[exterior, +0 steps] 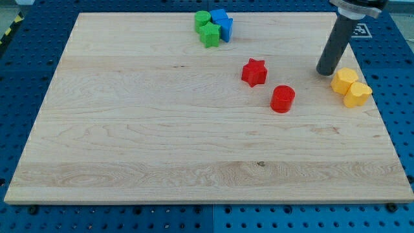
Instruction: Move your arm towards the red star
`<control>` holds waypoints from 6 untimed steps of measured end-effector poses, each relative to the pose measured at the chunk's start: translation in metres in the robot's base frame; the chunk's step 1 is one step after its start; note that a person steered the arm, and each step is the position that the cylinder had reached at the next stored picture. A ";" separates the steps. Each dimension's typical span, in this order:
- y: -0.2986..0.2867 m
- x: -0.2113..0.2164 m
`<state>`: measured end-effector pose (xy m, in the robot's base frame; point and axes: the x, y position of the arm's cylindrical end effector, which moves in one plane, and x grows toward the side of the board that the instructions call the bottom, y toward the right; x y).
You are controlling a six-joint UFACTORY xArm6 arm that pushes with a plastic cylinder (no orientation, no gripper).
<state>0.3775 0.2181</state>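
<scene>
Our rod carries no end effector, so nothing opens or closes. My tip (325,72) rests on the wooden bench (129,142) at upper right, just left of the yellow blocks (350,87); the red star (254,72) sits left, unobstructed.

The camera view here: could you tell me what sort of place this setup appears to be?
Probably a robotics lab bench. A wooden board lies on a blue perforated mounting table; my tip rests left of the yellow blocks, right of the red star.
</scene>
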 end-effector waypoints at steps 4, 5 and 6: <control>-0.043 0.006; -0.064 0.006; -0.079 0.008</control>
